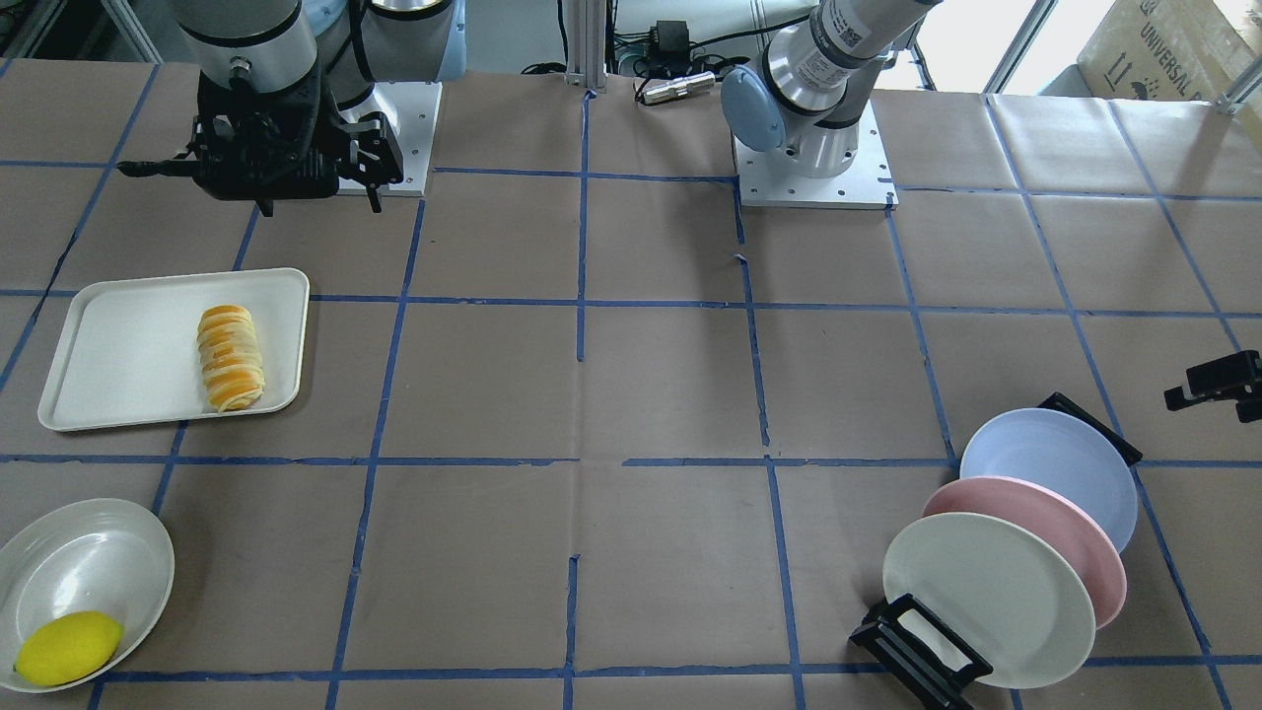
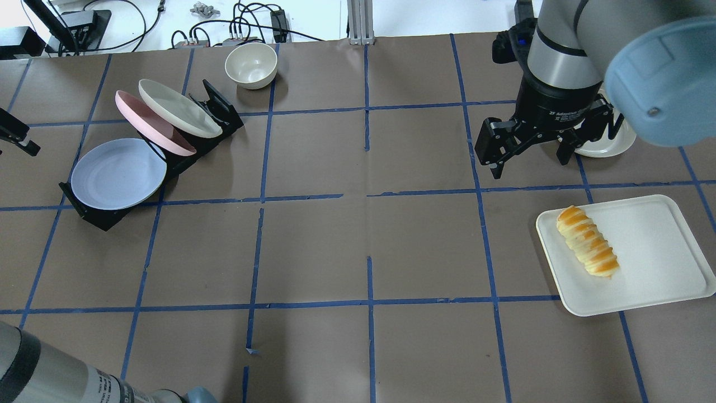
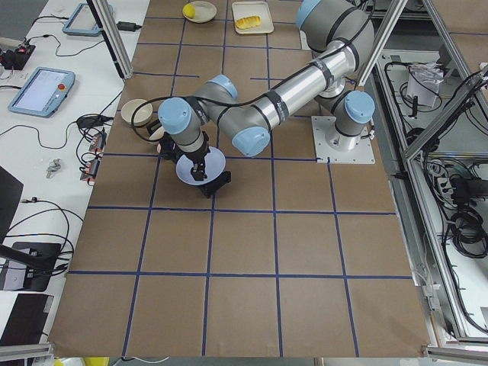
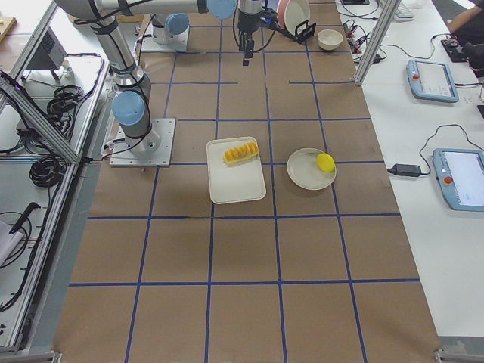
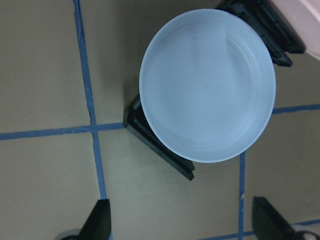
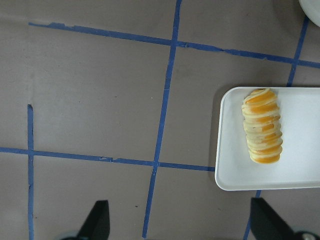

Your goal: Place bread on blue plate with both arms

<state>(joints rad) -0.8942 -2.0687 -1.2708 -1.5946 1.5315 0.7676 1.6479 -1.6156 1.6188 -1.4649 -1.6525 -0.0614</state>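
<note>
Although the overhead camera catches only a black sliver of the left end effector (image 2: 15,134) at its left edge, the left wrist camera shows its fingertips (image 5: 100,222) spread wide with nothing between them, and the blue plate (image 5: 207,85) below. From the table's left end this end effector seems to hang right over that plate, though the angle does not show whether they touch. The blue plate leans tilted at the near end of a black rack (image 2: 95,215). A pink plate (image 2: 134,112) comes next in the rack, then a cream-white plate (image 2: 179,109). A pale bowl (image 2: 250,64) stands on the tabletop (image 2: 313,246) just past the rack; the front-facing camera does not take it in.

Well apart to the right, the right end effector (image 2: 528,159) hangs above the tabletop. Its fingers are wide apart and hold nothing, which its wrist camera confirms. The bread (image 2: 587,249) lies on a white tray (image 2: 660,257), toward the tray's inner end and well apart from the blue plate. The right wrist camera sees it off to one side, not between the fingers.

Beyond the tray, the overhead view shows only the rim of a white dish (image 2: 607,146) behind the right arm. The front-facing camera shows the whole dish, with a lemon (image 1: 67,648) resting at its edge
</note>
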